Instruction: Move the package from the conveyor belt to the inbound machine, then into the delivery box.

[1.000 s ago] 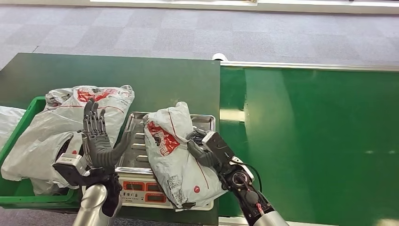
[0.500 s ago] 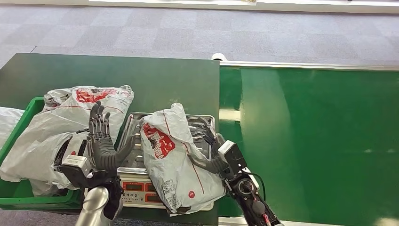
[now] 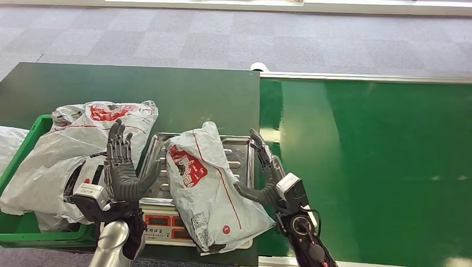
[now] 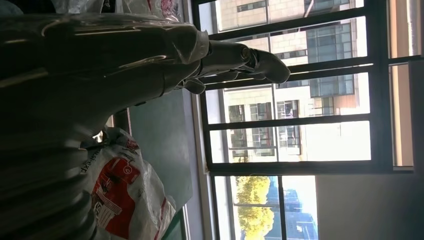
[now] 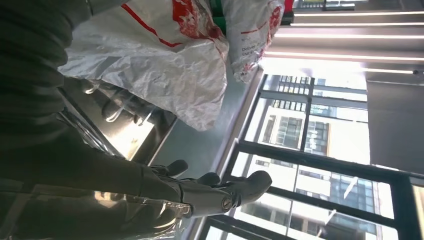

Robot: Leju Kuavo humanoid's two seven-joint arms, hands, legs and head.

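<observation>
Released now from the crumpled grey plastic package point(image 3: 206, 183): right hand point(image 3: 269, 179), drawn back just beside it, fingers spread, holding nothing. Package lying across the steel-tray weighing scale point(image 3: 236, 153). Left hand point(image 3: 123, 169) raised, fingers apart, empty, left of the scale.

Head view evenly lit, bright indoor light, sharp across the frame, no motion blur. Soft glare streaks on the glossy conveyor belt point(image 3: 378, 167), brightest patch near its left edge. Steel tray of the scale point(image 3: 236, 153) shows dull reflections. Shadows soft and short under the package point(image 3: 209, 189).

Left wrist view strongly backlit: window point(image 4: 300, 125) overexposed in places, left hand point(image 4: 125, 65) close to the lens, dark and soft, with thin highlights on its cover.

Right wrist view similar: ceiling light strips point(image 5: 345, 47) blown out, right hand point(image 5: 200, 192) dim in the foreground, package plastic bright and crisp.
</observation>
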